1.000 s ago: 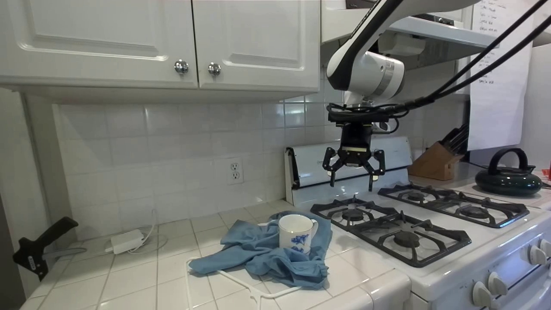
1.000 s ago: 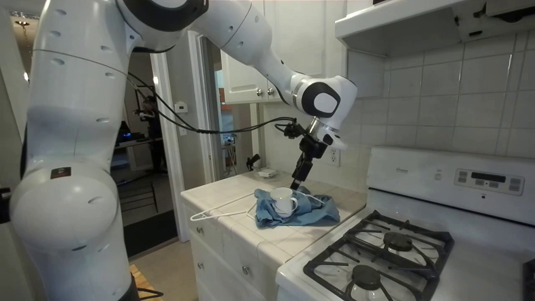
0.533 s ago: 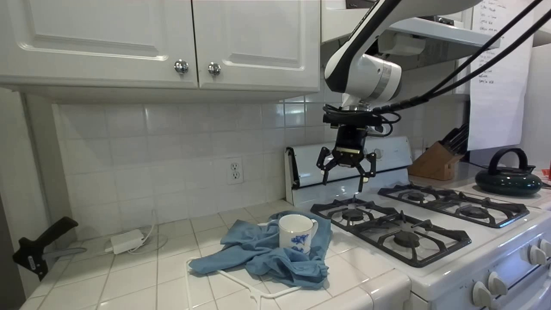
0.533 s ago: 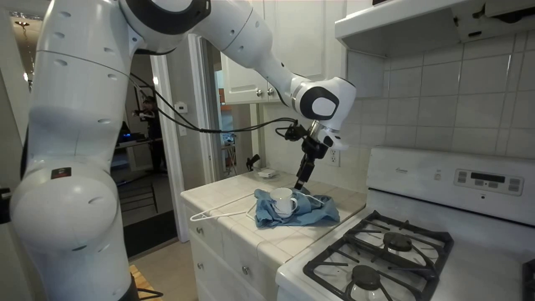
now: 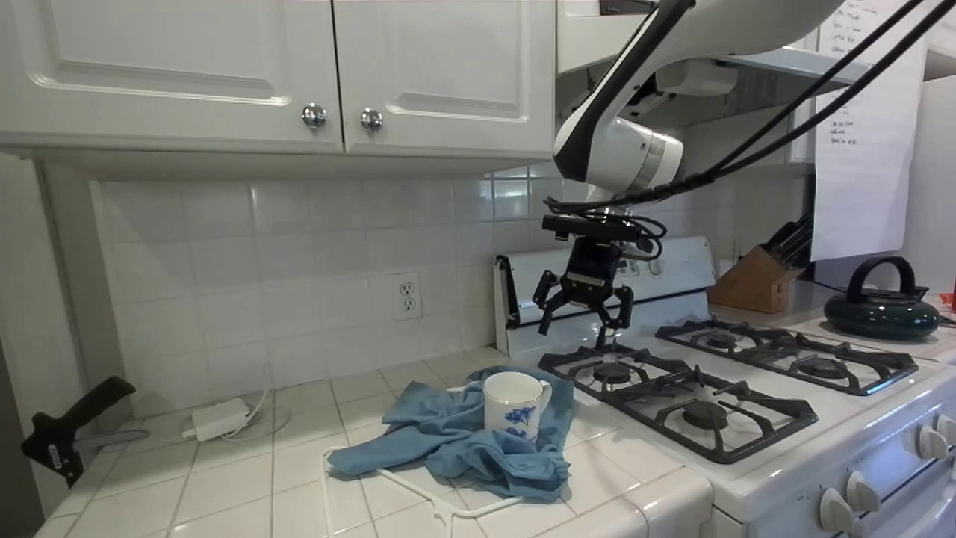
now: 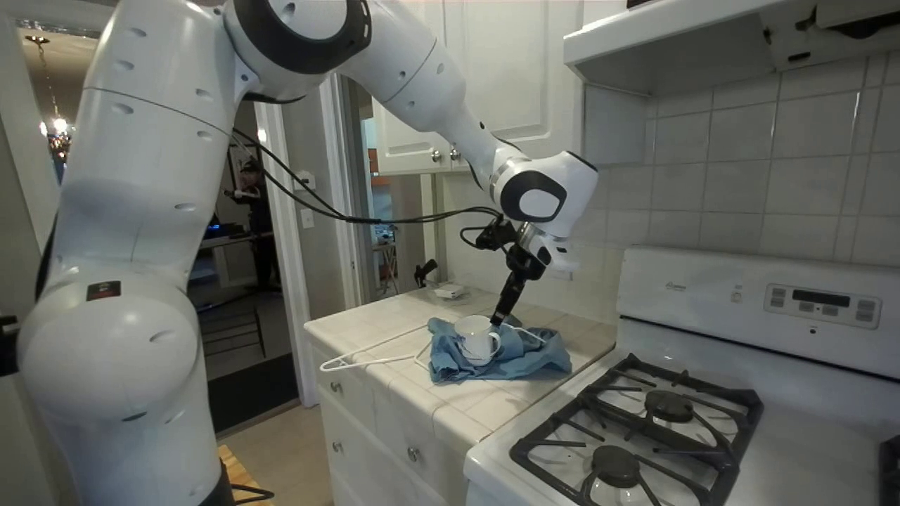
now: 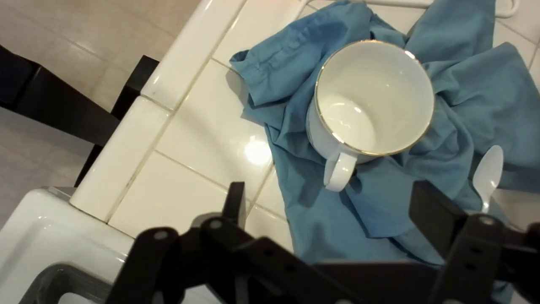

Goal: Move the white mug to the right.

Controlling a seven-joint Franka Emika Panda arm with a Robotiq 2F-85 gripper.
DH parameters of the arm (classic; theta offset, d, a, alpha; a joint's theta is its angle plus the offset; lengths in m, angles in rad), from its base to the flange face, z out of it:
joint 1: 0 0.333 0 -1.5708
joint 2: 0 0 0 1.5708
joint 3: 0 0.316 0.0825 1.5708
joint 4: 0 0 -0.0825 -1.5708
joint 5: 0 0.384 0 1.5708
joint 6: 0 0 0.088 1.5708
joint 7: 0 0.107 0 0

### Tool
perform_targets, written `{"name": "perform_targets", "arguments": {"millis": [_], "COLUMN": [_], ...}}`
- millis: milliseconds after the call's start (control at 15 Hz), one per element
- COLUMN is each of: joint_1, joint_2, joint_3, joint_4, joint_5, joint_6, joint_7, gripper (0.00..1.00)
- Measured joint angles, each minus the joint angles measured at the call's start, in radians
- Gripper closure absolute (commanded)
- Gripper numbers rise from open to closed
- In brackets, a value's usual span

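The white mug with blue flowers stands upright on a crumpled blue cloth on the tiled counter. It shows in both exterior views. In the wrist view the gold-rimmed mug looks empty, its handle pointing toward the jaws. My gripper is open and empty, above the mug and apart from it. In an exterior view the gripper hangs tilted just behind the mug. In the wrist view the fingers are spread wide, with cloth and tile between them.
A white hanger lies partly under the cloth. A white spoon lies on the cloth. The stove with black grates adjoins the counter. A white adapter sits near the tiled wall. Cabinets overhang the counter.
My gripper has moved down and toward the mug, leftward in an exterior view, and tilted a little. The mug and cloth have not moved.
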State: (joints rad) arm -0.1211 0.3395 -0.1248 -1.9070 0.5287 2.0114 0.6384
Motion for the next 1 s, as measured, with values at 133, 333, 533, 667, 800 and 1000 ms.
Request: {"name": "perform_targets", "arguments": {"millis": [133,333,533,667,800,1000], "joint_1": [0.005,0.008,0.013,0.021,0.028,0.035], "joint_2": [0.025,0.062,0.096,0.114,0.130,0.144], "joint_3": [0.006,0.022,0.036,0.039,0.043,0.050], "joint_4": [0.002,0.023,0.053,0.066,0.078,0.086], "joint_5": [0.008,0.024,0.030,0.030,0.030,0.030], "joint_6": [0.026,0.038,0.066,0.098,0.104,0.103], "joint_7": [0.023,0.042,0.063,0.082,0.103,0.131], "gripper": [0.00,0.00,0.00,0.00,0.00,0.00]}}
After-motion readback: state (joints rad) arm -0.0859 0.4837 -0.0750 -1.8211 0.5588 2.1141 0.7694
